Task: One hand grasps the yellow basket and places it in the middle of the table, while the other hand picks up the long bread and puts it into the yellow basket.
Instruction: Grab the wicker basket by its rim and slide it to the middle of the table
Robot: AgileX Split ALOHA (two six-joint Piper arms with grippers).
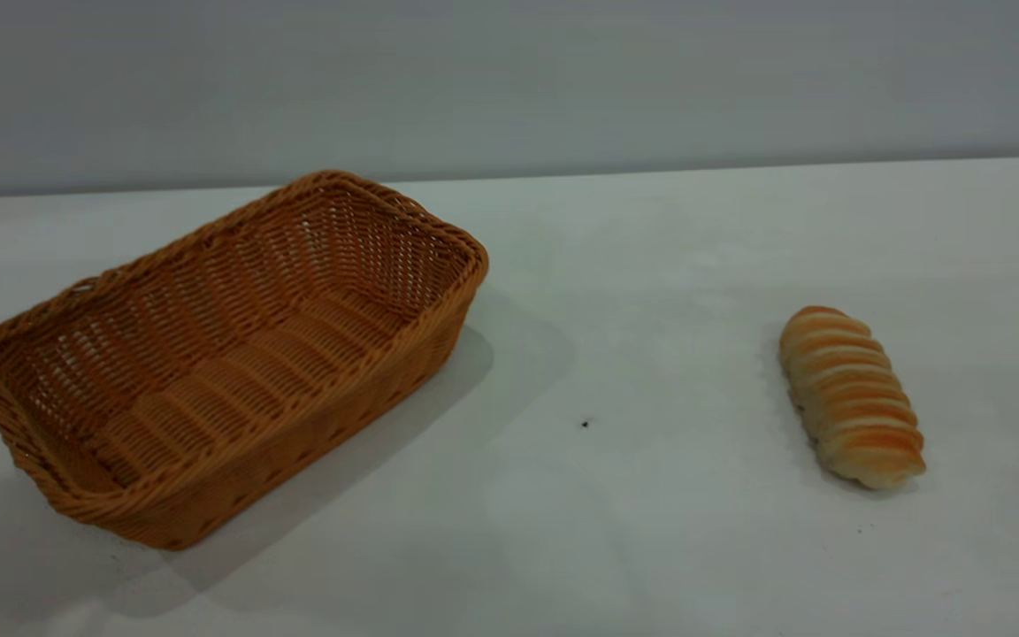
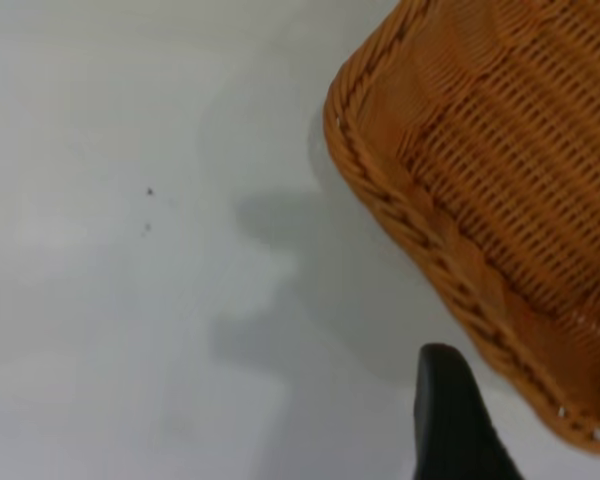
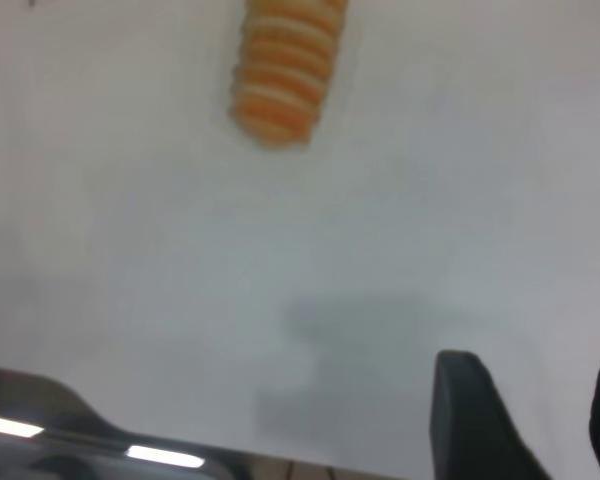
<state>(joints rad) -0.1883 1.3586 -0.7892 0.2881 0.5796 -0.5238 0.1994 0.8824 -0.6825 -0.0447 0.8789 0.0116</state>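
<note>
The yellow basket (image 1: 226,354) stands empty on the left part of the white table (image 1: 651,265), turned at an angle. The long bread (image 1: 850,396) lies on the table at the right. Neither gripper shows in the exterior view. In the left wrist view my left gripper (image 2: 528,375) is open, above the table at a corner of the basket (image 2: 500,170), with the braided rim below its fingers (image 2: 450,420). In the right wrist view my right gripper (image 3: 533,356) is open and empty over bare table, well apart from the bread (image 3: 285,70).
A tiny dark speck (image 1: 585,424) lies on the table between basket and bread. A grey wall runs behind the table's far edge. The table's near edge with a metal strip (image 3: 80,440) shows in the right wrist view.
</note>
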